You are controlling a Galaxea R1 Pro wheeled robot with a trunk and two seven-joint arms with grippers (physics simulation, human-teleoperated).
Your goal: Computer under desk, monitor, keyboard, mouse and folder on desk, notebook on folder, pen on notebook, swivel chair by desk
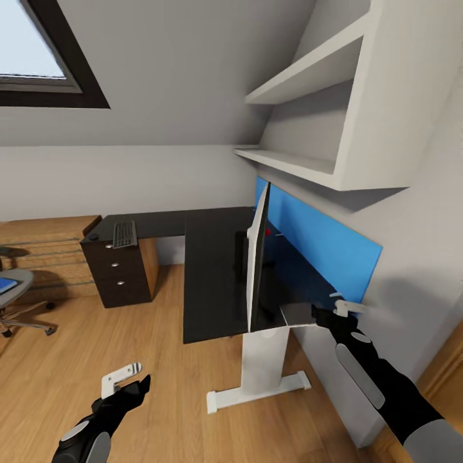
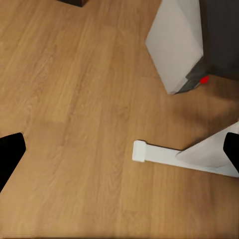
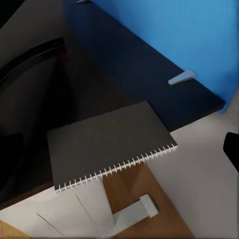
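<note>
Both arms reach forward at the bottom of the head view. Left gripper [image 1: 128, 381] hangs over bare wooden floor [image 1: 96, 347], jaws spread wide, holding nothing. Right gripper [image 1: 331, 315] is raised to desk height beside the blue wall panel [image 1: 321, 238]; its jaws are parted. Just in front of it a dark notebook [image 1: 297, 314] lies at the near end of the black L-shaped desk [image 1: 212, 276]. The monitor [image 1: 257, 257] stands on the desk, seen edge-on. A keyboard [image 1: 125, 234] rests on the far wing of the desk, above a dark drawer unit [image 1: 119, 270]. The swivel chair [image 1: 19, 292] stands well apart at the far left, something blue, too small to identify, on its seat. White shelves [image 1: 321, 116] are fixed to the wall above.

Left wrist view: two dark fingertips [image 2: 10, 152] sit far apart over the floor, with a white desk foot [image 2: 164, 157] between them.

Right wrist view: the spiral-bound notebook [image 3: 107, 144] lies flat at the desk's edge, its wire binding toward the camera. Two dark fingertips show at the picture's side edges, far apart, clear of the notebook.
</note>
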